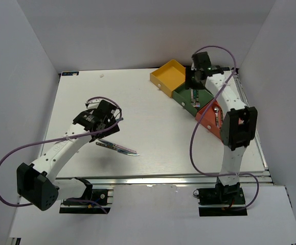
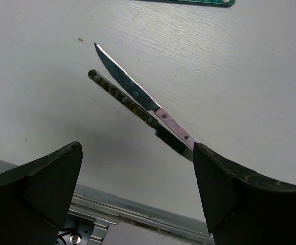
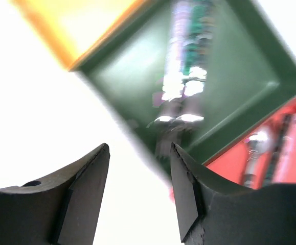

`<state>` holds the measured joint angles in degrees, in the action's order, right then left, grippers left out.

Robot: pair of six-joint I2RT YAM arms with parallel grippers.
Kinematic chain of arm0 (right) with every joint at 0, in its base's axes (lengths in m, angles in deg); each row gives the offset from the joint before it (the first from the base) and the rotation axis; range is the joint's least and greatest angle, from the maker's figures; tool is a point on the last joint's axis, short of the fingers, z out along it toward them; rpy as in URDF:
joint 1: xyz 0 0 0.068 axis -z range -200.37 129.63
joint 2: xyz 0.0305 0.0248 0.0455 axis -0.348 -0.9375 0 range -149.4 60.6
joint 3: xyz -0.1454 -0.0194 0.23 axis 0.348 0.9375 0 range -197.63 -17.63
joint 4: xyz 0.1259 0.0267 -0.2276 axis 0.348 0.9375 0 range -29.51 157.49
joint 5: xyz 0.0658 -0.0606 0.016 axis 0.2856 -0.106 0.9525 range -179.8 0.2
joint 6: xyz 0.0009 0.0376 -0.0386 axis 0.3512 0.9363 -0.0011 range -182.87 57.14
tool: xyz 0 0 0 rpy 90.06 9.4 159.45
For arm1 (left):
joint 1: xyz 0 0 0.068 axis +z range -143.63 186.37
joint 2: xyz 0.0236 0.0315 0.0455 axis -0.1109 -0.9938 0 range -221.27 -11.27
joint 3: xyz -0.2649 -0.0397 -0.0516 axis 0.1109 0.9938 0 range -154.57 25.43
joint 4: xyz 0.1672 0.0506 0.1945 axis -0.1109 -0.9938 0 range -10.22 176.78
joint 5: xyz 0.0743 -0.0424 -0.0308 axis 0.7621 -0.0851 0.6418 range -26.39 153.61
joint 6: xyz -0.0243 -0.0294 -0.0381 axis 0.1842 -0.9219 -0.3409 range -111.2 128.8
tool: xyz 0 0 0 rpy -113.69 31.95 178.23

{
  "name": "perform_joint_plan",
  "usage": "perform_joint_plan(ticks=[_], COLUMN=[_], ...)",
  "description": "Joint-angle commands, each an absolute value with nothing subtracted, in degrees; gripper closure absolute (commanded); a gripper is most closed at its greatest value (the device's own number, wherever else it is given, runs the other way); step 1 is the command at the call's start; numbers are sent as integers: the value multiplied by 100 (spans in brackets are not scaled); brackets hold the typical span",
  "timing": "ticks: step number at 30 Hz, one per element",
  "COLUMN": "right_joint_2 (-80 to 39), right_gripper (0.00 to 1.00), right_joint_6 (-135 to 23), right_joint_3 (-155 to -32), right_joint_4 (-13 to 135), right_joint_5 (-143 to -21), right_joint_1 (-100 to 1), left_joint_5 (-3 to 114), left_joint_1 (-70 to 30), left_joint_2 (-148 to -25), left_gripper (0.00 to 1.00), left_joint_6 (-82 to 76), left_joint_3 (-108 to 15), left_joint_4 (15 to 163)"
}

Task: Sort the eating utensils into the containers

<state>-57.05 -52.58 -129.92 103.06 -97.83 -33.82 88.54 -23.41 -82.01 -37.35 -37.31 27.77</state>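
Two knives (image 2: 137, 99) lie diagonally near the table's (image 1: 153, 132) near edge, handles pointing opposite ways, by the left gripper (image 2: 137, 153), fingers wide apart and empty; the right gripper (image 3: 139, 148), also parted, is well away.

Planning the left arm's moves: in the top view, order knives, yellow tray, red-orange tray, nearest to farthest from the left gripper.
1. Knives, right by the left gripper.
2. Yellow tray, back right.
3. Red-orange tray, right edge.
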Motion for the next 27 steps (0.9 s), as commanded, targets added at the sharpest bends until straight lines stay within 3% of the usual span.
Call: perform_joint_plan(ticks=[1, 9, 14, 18, 19, 20, 21, 27], right_joint_2=[-4772, -3837, -3336, -2897, -2722, -2642, -2572, -2062], right_gripper=[43, 43, 43, 42, 28, 28, 11, 11], right_joint_6=[-5470, -4907, -4670, -4293, -4178, -4177, -4064, -3992], right_joint_3=[-12043, -10562, -9955, -9568, -9428, -9366, -9304, -8926], right_joint_4=[9909, 9433, 9310, 9266, 9266, 9275, 9275, 9502], right_joint_5=[-9735, -9323, -9156, -9086, -9050, -9050, -9033, -8769], right_joint_1=[-4240, -4822, -4911, -4919, -4920, -4920, -4928, -4946], left_joint_5=[9243, 9391, 9560, 9840, 9946, 9973, 9990, 10000], left_joint_1=[-2334, -2299, -1860, -1631, -1613, -1596, -1561, -1490], left_joint_2=[-8307, -8710, -9712, -10793, -11213, -11408, -11602, -12780], left_gripper=[2, 11, 18, 18, 18, 18, 18, 18], left_joint_6=[-4471, -5580, -5640, -6422, -6702, -6809, -6932, -7460], left_joint_3=[-3794, -3503, -4170, -5257, -5444, -5629, -5805, -6877], left_joint_4=[2377, 2770, 3114, 2633, 2526, 2482, 2464, 2395])
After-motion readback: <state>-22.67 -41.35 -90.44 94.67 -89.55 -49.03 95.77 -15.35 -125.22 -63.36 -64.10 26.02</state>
